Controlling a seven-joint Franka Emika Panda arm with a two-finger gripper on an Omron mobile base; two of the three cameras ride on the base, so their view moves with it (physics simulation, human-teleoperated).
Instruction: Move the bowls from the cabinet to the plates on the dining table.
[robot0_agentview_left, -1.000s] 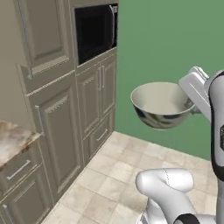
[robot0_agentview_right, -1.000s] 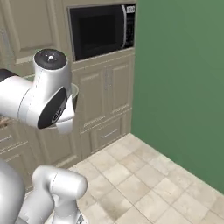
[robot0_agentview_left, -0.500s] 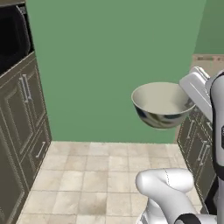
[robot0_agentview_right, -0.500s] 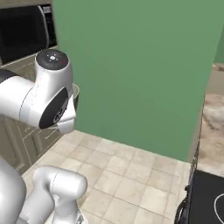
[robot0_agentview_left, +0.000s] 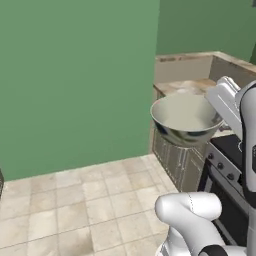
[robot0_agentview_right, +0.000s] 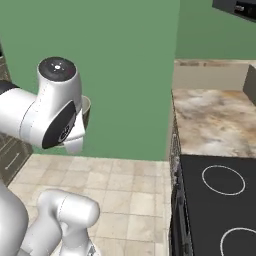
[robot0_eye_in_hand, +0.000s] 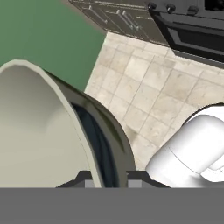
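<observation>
A large glossy grey-white bowl (robot0_agentview_left: 185, 120) hangs upright in the air, well above the tiled floor. My gripper (robot0_agentview_left: 220, 106) is shut on its right rim. In the hand view the bowl's wall (robot0_eye_in_hand: 39, 131) rises between the two fingertips of the gripper (robot0_eye_in_hand: 110, 177), one inside the rim and one outside. From the right base view a sliver of the bowl (robot0_agentview_right: 86, 107) shows behind my upper arm. The cabinet, the plates and the dining table are out of view.
A green wall (robot0_agentview_left: 75, 75) stands ahead over a beige tiled floor (robot0_agentview_left: 75, 210). To the right runs a stone worktop (robot0_agentview_right: 215, 115) over drawer units (robot0_agentview_left: 172, 157), then a black cooktop (robot0_agentview_right: 220, 200) and an oven front (robot0_agentview_left: 225, 190).
The whole picture has swung: the tall unit with the microwave has slid out on the left, and the worktop and cooktop have come in on the right. The bowl keeps its place in the gripper.
</observation>
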